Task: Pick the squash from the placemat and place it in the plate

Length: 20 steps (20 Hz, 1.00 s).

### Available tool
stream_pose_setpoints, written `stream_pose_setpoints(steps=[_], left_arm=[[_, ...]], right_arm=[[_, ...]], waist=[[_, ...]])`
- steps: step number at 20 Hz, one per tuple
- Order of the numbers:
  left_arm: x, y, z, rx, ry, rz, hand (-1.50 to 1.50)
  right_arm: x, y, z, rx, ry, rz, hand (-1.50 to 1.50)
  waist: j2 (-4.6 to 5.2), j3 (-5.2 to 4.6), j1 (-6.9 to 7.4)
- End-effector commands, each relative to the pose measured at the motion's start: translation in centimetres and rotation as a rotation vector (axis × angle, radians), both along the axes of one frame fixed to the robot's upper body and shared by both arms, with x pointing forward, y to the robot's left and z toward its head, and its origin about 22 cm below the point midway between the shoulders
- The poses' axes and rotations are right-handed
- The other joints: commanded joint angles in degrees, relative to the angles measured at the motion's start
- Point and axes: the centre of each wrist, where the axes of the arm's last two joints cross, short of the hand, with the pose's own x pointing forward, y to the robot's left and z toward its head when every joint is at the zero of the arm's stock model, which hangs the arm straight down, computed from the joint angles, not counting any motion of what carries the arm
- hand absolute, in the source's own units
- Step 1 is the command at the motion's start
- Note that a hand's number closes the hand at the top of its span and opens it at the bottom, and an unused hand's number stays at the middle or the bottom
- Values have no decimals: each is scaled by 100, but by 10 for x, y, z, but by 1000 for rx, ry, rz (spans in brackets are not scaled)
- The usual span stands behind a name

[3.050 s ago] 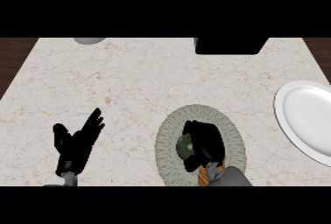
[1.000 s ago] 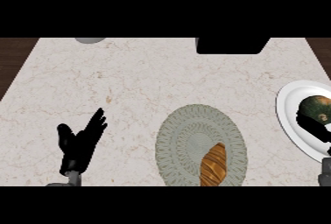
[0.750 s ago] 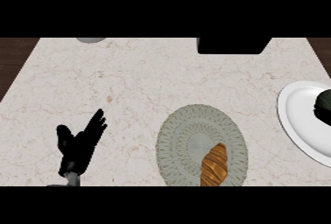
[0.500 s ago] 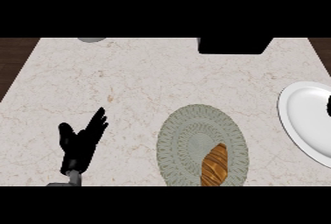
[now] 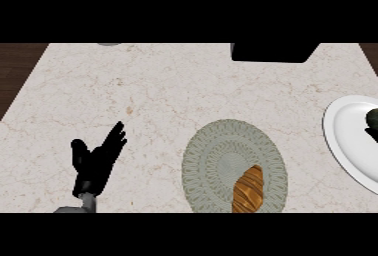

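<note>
The white plate (image 5: 347, 145) lies at the counter's right, cut off by the view's edge. A dark green sliver of the squash (image 5: 373, 117) shows over the plate right at that edge. Just below it is a black bit of my right hand (image 5: 371, 131); the rest of that hand is out of view. The round grey-green placemat (image 5: 221, 160) lies in the lower middle and bears a brown croissant (image 5: 249, 189) near its front. My left hand (image 5: 96, 161) rests open at the lower left, fingers up, holding nothing.
A black box (image 5: 269, 52) stands at the counter's far edge, right of centre. A small grey object (image 5: 109, 44) peeks in at the far left. Dark wood (image 5: 15, 70) shows beyond the counter's left edge.
The squash, lifted off the placemat, was over the plate a second ago. It and my right hand have since slid right, almost out of view. My left hand has stayed put.
</note>
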Motion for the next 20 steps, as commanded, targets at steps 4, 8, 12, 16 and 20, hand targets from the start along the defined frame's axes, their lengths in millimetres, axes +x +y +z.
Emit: stream_pose_setpoints(steps=[4, 8, 12, 16, 20], left_arm=[[-5, 6, -1, -12, -1, -8, 0], [-4, -6, -5, 3, 5, 23, 0], [4, 9, 10, -6, 10, 13, 0], [-10, 5, -10, 7, 10, 28, 0], [-6, 6, 3, 7, 3, 45, 0]], right_arm=[[-4, -10, -6, 79, -249, 106, -150], [-1, -22, 9, 131, -439, 52, -150], [-21, -39, 0, 211, -437, 15, -150], [-70, -73, 1, 297, -469, 109, -150], [-106, -69, -32, 364, -442, 212, -150]], waist=[[-3, 16, -35], [-24, 0, -124], [-39, -12, -122], [-69, -21, -214], [-86, -25, -235]])
